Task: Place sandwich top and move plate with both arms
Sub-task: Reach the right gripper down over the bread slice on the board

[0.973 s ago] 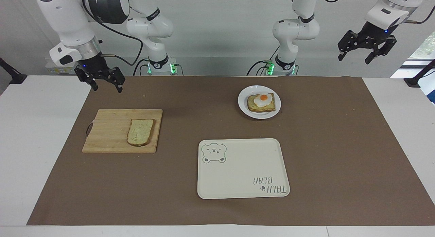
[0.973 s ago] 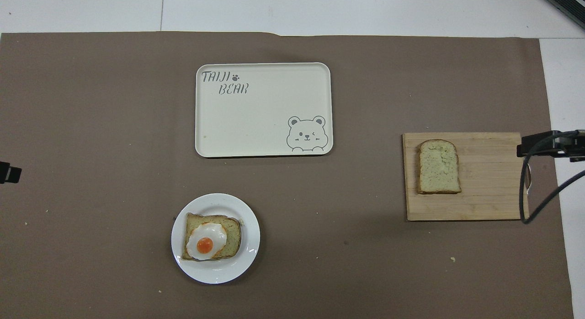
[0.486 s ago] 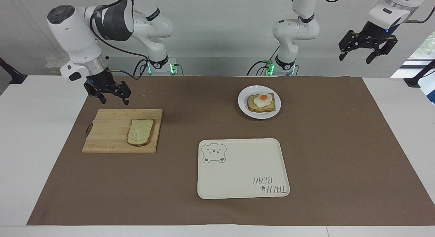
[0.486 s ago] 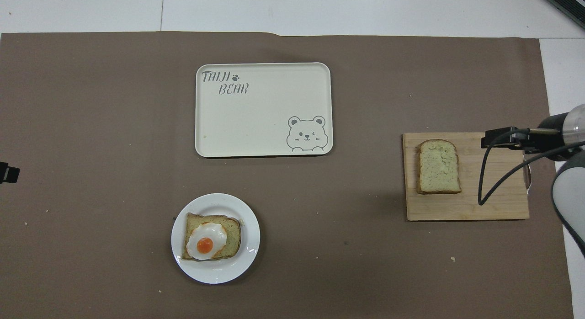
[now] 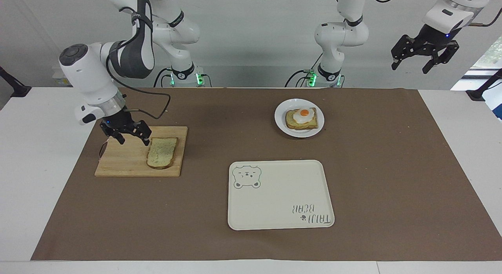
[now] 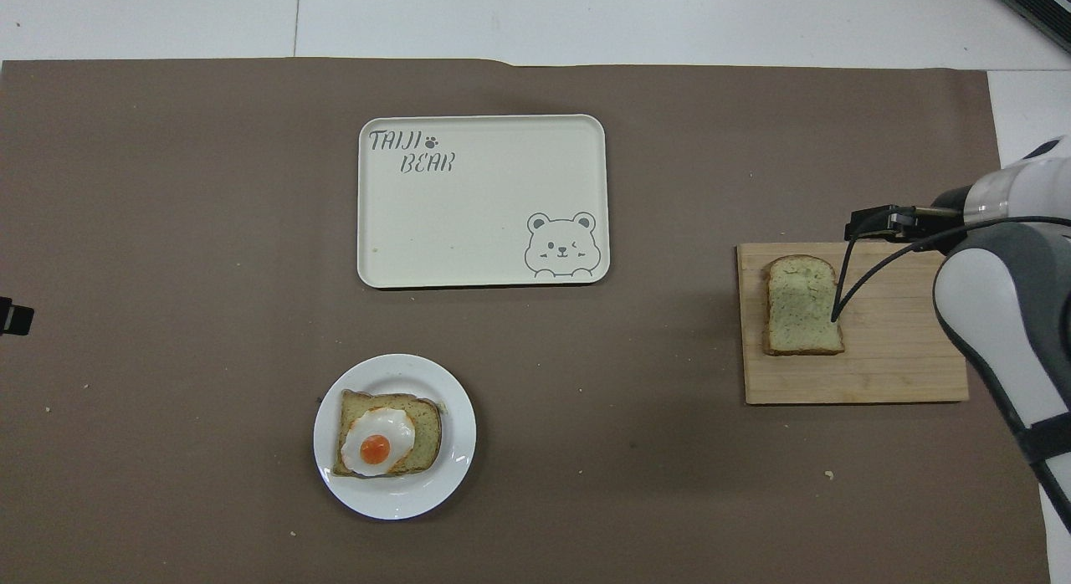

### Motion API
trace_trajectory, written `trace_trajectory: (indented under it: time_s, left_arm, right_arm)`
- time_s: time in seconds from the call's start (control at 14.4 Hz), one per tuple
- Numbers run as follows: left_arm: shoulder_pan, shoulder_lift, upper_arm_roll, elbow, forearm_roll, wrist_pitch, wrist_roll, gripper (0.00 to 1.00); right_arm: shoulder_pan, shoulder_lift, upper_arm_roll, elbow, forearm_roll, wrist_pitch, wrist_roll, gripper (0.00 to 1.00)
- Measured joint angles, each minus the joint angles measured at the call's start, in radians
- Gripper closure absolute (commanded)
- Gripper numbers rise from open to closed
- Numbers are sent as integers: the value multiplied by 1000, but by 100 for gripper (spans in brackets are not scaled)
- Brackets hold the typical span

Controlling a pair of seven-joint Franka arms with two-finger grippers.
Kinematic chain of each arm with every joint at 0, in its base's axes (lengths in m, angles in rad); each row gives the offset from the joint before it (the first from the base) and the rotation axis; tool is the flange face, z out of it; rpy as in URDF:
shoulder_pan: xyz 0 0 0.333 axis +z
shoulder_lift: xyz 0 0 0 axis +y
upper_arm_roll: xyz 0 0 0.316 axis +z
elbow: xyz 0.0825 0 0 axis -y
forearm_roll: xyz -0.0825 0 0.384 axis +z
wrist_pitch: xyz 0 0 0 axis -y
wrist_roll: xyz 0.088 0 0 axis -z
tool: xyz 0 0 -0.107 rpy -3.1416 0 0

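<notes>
From across the table the right gripper is plain to see, fingers spread wide and holding nothing, well above the cutting board just beside the sandwich top. From above, that gripper shows as a small black piece over the board, at the tip of its own white and grey arm, with a cable running past it. The high view does give the slice its clear outline, lying flat on the board with its rounded end pointing away from the robots.

The left gripper shows in full only in the view from across the table. It waits high in the air past the left arm's end of the brown mat, fingers released and empty.

The plate sits well apart from the board, toward the left arm's end and a little nearer to the robots, carrying toast with a fried egg. The bear tray lies farther from the robots than the board, between board and plate.

A second ago the right gripper hung higher, by the board's outer end; it has since come down and in over the board. Bread, plate and tray have not shifted.
</notes>
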Motion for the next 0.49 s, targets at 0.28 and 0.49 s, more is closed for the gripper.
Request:
trace_trajectory:
  time_s: [0.28,0.49]
  left_arm:
    - [0,0,0,0,0,0,0,0]
    - [0,0,0,0,0,0,0,0]
  right_arm:
    - [-6,53,0,-33,0,56,-7,0]
    - [-18,66,0,-102,0,112,-57,0]
